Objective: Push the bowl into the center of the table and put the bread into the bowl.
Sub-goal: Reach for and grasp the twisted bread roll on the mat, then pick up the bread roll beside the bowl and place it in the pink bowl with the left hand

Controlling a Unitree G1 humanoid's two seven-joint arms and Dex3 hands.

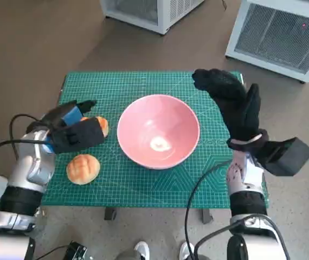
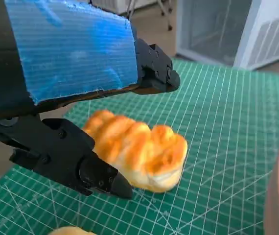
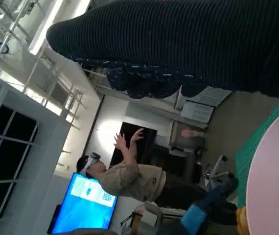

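1. The pink bowl sat upright near the middle of the green cutting mat covering the bench, with only a pale glare inside it.
2. A ridged bread roll lay on the mat at about nine o'clock from the bowl, close to its rim but apart from it; in the head view it was largely hidden behind the left hand.
3. A second, round bread bun rested on the mat at about eight o'clock from the bowl, near the bench's front edge.
4. The left hand, black with blue tape on its back, hovered over the ridged roll with its fingers spread to either side of it; the wrist view showed gaps between fingers and crust, so the hand was apart and held nothing.
5. The right hand, in the black knitted glove, was raised at about two to three o'clock from the bowl, fingers extended and apart, gripping nothing and clear of the rim.
6. White appliance cabinets stood on the brown floor at twelve to one o'clock beyond the bench.
7. The right wrist view showed a person with raised hands, beside a blue screen.
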